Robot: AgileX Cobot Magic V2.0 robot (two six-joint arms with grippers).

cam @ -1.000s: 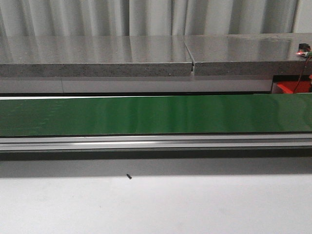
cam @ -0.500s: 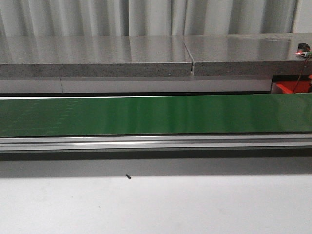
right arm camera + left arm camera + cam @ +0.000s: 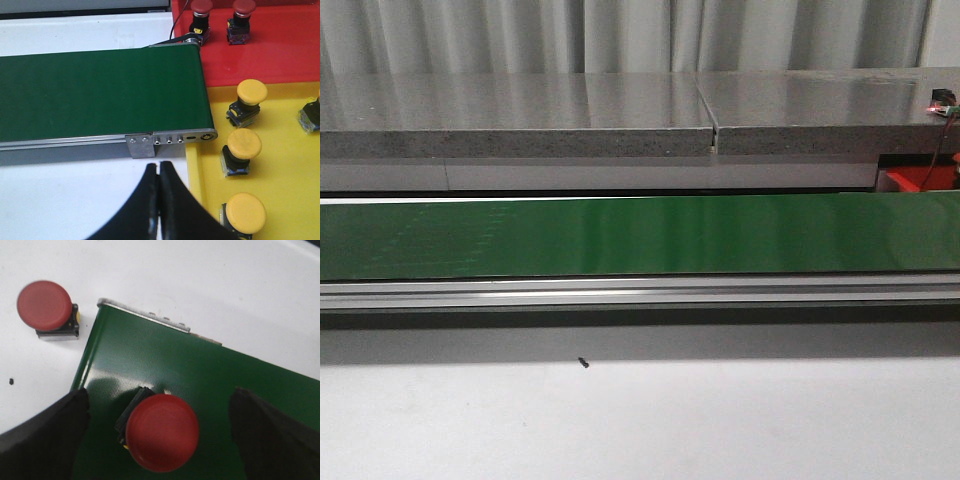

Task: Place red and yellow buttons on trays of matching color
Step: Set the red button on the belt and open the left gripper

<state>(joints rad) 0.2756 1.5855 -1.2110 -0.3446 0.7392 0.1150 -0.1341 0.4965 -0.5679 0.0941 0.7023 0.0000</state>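
Much of the sorting is judged to be done already, with at least two red buttons left. At the delivery end of the green conveyor belt (image 3: 100, 90), a red tray (image 3: 280, 55) and a yellow tray (image 3: 280, 150) are seen side by side, contrary to any expectation that only a red one is present. Two red-capped buttons (image 3: 201, 17) stand on the red tray near the belt's end roller, and several yellow buttons (image 3: 245, 105) sit on the yellow tray just beside the belt's end. The right gripper (image 3: 160, 200) is held above the white table beside the belt end with its fingers pressed together and nothing between them. At the belt's other end, a red button (image 3: 160, 432) lies on the belt between the spread, empty fingers of the left gripper (image 3: 160, 435), and another red button (image 3: 47, 310) rests on the table just off the belt's corner. In the front view the belt's middle stretch carries nothing.
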